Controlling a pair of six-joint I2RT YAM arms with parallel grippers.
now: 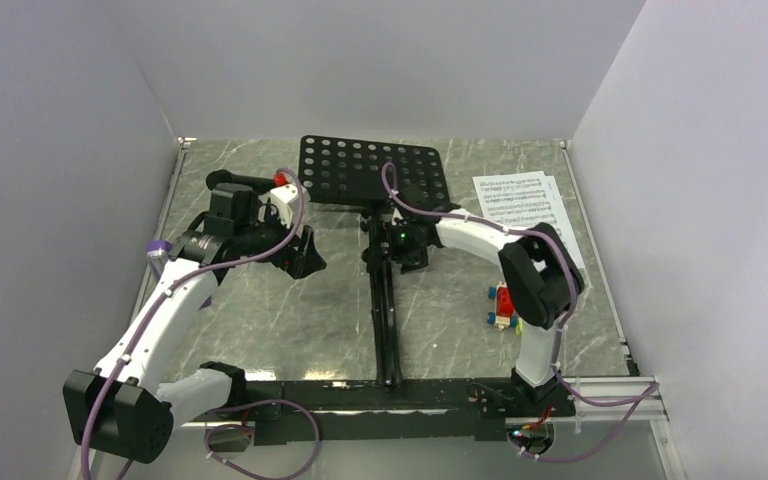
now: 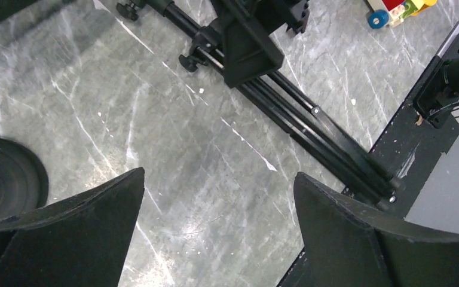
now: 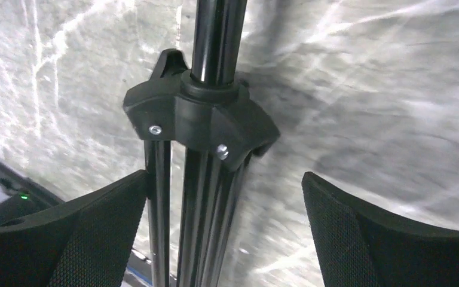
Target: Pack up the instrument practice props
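Observation:
The black music stand lies flat on the table, its perforated desk at the back and its folded legs running toward me. My right gripper is open and straddles the legs just below the leg hub; the legs sit by the left finger. My left gripper is open and empty over bare table, left of the stand. A black round base lies beside its left finger. White sheet-music pages lie at the back right. The purple metronome is partly hidden behind the left arm.
Small red, yellow and green toy blocks lie right of the stand's legs, also in the left wrist view. A small red object shows behind the left arm. Grey walls enclose the table on three sides. A black base rail runs along the near edge.

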